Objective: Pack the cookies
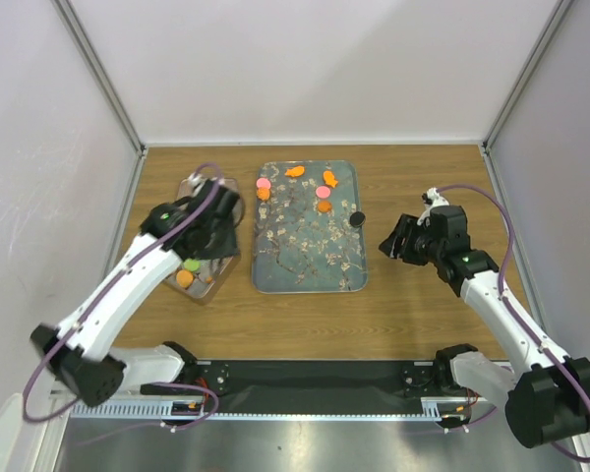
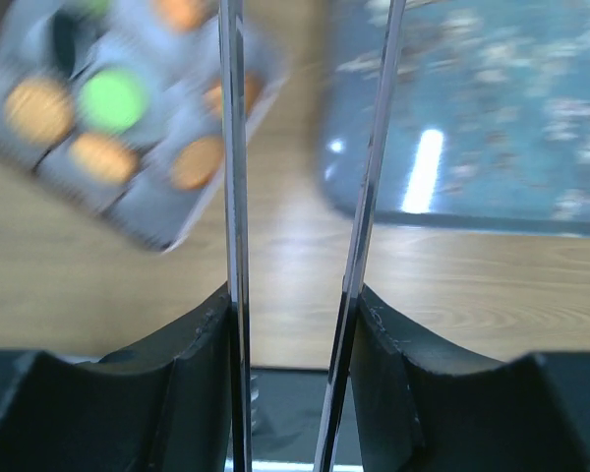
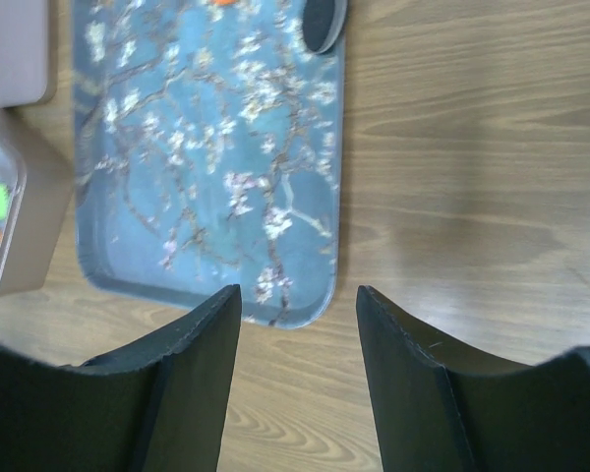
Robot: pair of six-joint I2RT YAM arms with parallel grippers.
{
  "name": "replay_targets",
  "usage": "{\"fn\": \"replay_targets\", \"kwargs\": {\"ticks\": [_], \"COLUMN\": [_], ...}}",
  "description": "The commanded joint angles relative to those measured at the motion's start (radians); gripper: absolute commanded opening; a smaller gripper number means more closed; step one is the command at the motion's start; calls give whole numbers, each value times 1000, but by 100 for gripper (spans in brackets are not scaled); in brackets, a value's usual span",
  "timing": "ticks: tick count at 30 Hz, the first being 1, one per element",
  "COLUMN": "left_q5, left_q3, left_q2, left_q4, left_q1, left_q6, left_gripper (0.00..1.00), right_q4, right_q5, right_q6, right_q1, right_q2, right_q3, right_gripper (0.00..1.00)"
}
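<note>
Left gripper (image 2: 305,59), close up from its own wrist camera: two thin fingers (image 2: 232,147) held apart, bare wood of the table (image 2: 295,226) showing through the gap, nothing gripped. Hovering over the strip of table between the tin (image 2: 167,211) and the tray (image 2: 492,128). Just left of the fingers, in the tin's compartments, blurred cookies (image 2: 103,157): a green disc (image 2: 111,98) among several orange discs (image 2: 37,110), with something black behind them, too soft to make out.

Right gripper (image 3: 297,295), likewise parted and holding nothing, two broad black fingers (image 3: 192,374) framing the near right corner of the blue floral tray. On the tray's right rim, a black disc (image 3: 324,22), partly over the edge toward the wood. At the far left of that view, the tin, and a pinkish lid (image 3: 15,49) beyond it.

From above: left arm (image 1: 128,280) reaching over the tin, just left of the tray; right arm (image 1: 492,295) out to the tray's right, its gripper near the black disc but not touching. Loose cookies gathered at the far end of the tray: two pink discs (image 1: 264,183), an orange disc just beside each, and two orange fish shapes (image 1: 295,171) near the far rim.
</note>
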State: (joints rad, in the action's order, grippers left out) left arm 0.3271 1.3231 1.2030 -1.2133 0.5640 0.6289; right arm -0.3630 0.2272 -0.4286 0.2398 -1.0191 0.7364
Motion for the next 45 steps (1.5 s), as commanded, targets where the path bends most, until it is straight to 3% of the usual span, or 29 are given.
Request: {"fn": "replay_targets", "kwargs": {"ticks": [1, 11, 21, 27, 35, 45], "left_q5": [43, 1, -125, -143, -85, -63], "left_q3": [152, 419, 597, 650, 608, 662], "left_q2": [110, 530, 884, 1006, 1095, 1185], "left_q4": [118, 408, 662, 722, 839, 847], "left_q1": [103, 480, 655, 685, 694, 694], "left_q6": [6, -107, -222, -244, -258, -299], "left_gripper": [49, 50, 50, 53, 55, 61], "right_q4": [-40, -246, -332, -372, -399, -413], "right_q5": [-43, -109, -138, -149, -151, -155], "right_q6": [5, -25, -73, -70, -73, -67], "right_q1": [-36, -227, -232, -234, -232, -232], "right_q2": [-53, -82, -21, 14, 30, 63], "right_q3": [104, 438, 615, 630, 643, 623], "right_gripper": [57, 59, 61, 61, 62, 62]}}
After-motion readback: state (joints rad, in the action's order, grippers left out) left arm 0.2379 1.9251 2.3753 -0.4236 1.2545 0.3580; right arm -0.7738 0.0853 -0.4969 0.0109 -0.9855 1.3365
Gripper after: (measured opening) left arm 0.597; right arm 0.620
